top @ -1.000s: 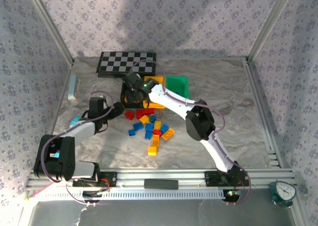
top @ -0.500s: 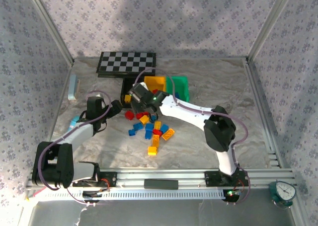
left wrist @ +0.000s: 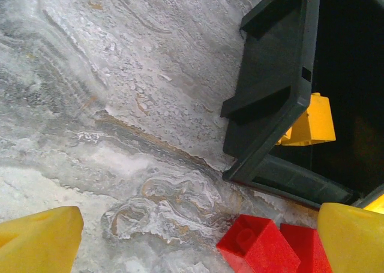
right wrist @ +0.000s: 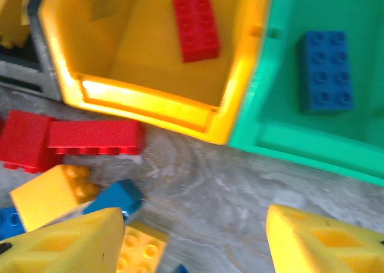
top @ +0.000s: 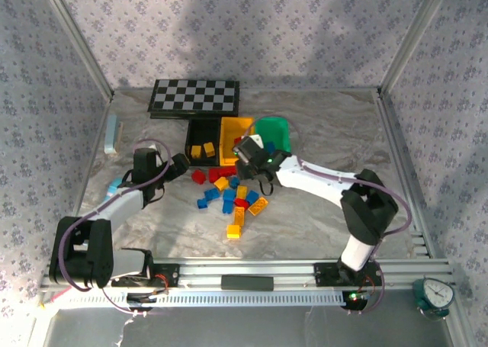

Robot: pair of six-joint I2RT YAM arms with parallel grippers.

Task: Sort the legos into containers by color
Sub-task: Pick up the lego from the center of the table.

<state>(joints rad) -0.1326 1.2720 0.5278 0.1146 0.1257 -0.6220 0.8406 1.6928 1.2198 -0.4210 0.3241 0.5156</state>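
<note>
Your right end effector (right wrist: 195, 243) hangs part open and empty over the bench (right wrist: 198, 171), just at 6 o'clock of the yellow bin (right wrist: 150, 99) and green bin (right wrist: 282, 135). The left end effector (left wrist: 198, 243) is spread wide and empty beside the black bin (left wrist: 270, 87), with 2 red bricks (left wrist: 258, 252) by its right finger. The loose bricks (top: 229, 196) lie bunched at 6 o'clock of the 3 bins, many touching. Come down carelessly and you may clip a bin wall and shove it, pinch 2 colours together, or cross arms over that 1 pile.
</note>
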